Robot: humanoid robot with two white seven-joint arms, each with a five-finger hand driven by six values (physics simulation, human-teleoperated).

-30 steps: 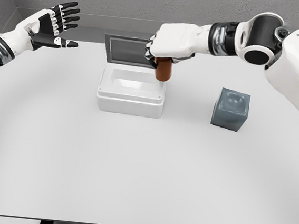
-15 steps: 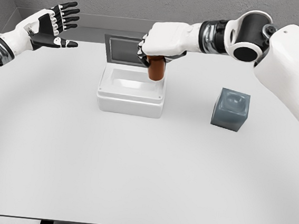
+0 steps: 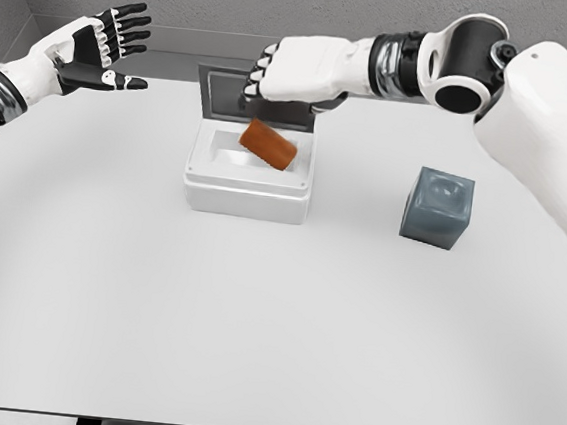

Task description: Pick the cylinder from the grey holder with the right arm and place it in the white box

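Two white arms reach over the pale tabletop (image 3: 253,320). The right robot hand (image 3: 277,74) hovers above the back of the white rectangular box (image 3: 249,184), its fingers loosened and gripping nothing. Just below that hand, apart from it, the short reddish-brown cylinder (image 3: 267,145) lies tilted on its side over the box's open cavity, near the right half; whether it touches the box floor cannot be told. Behind the box stands its dark grey lid (image 3: 225,93), upright and partly hidden by the hand. To the right of the box, well apart from it, sits the grey cube-shaped holder (image 3: 437,207) with a round hollow in its top. The left robot hand (image 3: 96,49) is raised at the upper left, fingers spread, holding nothing.
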